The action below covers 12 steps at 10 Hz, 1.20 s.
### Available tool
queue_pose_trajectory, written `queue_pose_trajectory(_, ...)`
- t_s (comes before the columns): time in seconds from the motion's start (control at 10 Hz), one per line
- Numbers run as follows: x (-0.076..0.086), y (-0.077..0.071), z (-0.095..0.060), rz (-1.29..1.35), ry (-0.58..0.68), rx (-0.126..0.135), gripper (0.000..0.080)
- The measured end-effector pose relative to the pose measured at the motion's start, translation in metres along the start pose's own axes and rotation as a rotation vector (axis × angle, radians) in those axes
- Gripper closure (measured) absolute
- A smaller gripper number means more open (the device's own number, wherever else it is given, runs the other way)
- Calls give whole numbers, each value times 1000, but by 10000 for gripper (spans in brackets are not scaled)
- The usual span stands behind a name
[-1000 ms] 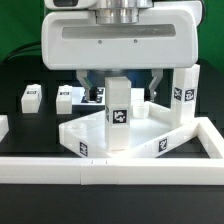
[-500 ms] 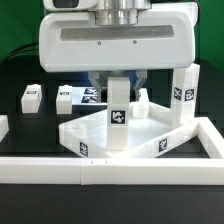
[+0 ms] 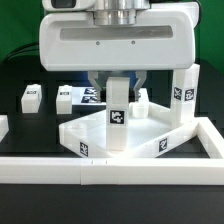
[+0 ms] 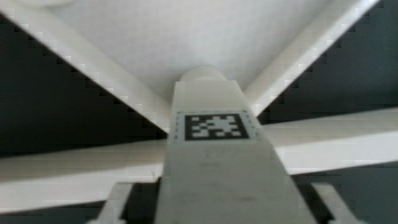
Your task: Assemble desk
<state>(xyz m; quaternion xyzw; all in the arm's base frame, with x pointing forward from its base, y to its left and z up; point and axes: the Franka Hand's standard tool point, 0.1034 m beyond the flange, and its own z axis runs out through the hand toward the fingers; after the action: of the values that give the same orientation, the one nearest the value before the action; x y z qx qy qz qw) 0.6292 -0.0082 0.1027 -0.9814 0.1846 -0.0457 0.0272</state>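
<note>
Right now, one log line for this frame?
gripper: shut on leg | leg: upright at tabletop corner | second leg: upright at another corner

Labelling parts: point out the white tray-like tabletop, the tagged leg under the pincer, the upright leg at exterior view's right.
white plastic tray-like tabletop [image 3: 95, 142]: exterior view, front rim wall.
held square white leg [image 3: 119, 116]: exterior view, marker tag.
upright square white leg [image 3: 183, 96]: exterior view's right, marker tag.

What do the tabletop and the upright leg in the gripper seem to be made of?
The tabletop: probably rigid plastic, plain white, matt; its rim edges look molded and even. The leg: seemingly the same white plastic, with smooth flat faces and a printed black-and-white tag stuck on.
</note>
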Motion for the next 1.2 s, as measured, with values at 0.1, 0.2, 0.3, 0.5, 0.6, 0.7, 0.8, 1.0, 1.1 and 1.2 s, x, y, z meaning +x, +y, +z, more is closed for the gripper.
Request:
queue_pose_trajectory(0.1, -1, -4, 0, 94, -1, 2, 513)
queue_pose_trajectory(0.2, -2, -6, 0, 206, -3, 5, 512)
queue_pose_trajectory(0.3, -2, -7, 0, 289, -4, 7, 512)
queue_pose_trajectory(0.5, -4, -8, 1, 562, -15, 23, 512)
queue_pose_trajectory(0.6, -4, -8, 1, 667, -18, 23, 512)
queue_pose_trajectory(0.7, -5, -10, 1, 752, -20, 22, 512)
queue_pose_trajectory(0.8, -8, -14, 1, 856, -25, 19, 511)
queue_pose_trajectory(1.0, -9, -18, 2, 983, -30, 21, 511)
queue_pose_trajectory(1.1, -10, -20, 2, 1045, -36, 25, 511)
queue_pose_trajectory(1.2, -10, -20, 2, 973, -35, 25, 511)
